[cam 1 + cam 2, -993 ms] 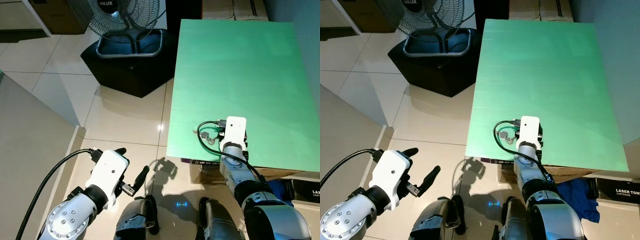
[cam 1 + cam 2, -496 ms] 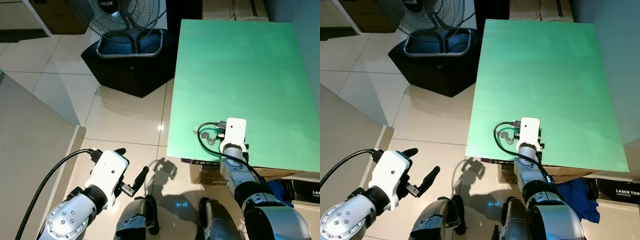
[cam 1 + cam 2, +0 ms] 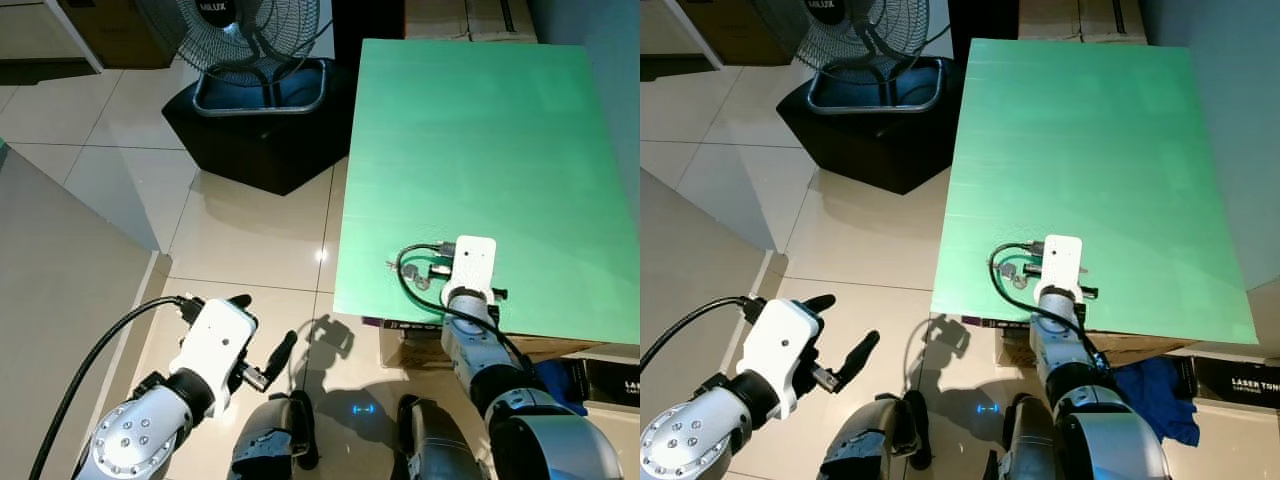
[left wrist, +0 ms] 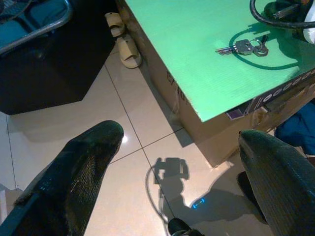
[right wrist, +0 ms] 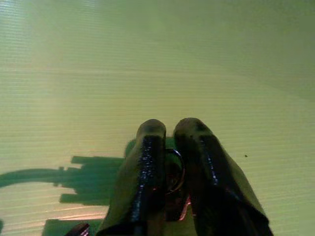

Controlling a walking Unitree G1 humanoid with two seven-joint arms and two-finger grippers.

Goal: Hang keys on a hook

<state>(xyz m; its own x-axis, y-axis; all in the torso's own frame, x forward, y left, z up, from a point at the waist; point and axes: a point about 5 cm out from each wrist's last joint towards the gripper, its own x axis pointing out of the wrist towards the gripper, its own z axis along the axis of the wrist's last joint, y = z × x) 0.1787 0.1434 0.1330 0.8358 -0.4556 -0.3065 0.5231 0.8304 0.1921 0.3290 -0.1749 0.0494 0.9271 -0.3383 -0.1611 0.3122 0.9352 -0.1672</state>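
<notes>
2 sandals (image 4: 124, 42) lie beside the green table (image 3: 480, 130).

Keys (image 4: 244, 47): small bunch of silver-coloured metal keys on a ring, lying flat and fanned out on the green counter (image 3: 480, 130) near its front edge, at about 7 o'clock on the surface. The right gripper (image 5: 170, 147) rests at the bunch with its two black fingers drawn close together over a metal ring; a hook cannot be made out.
</notes>
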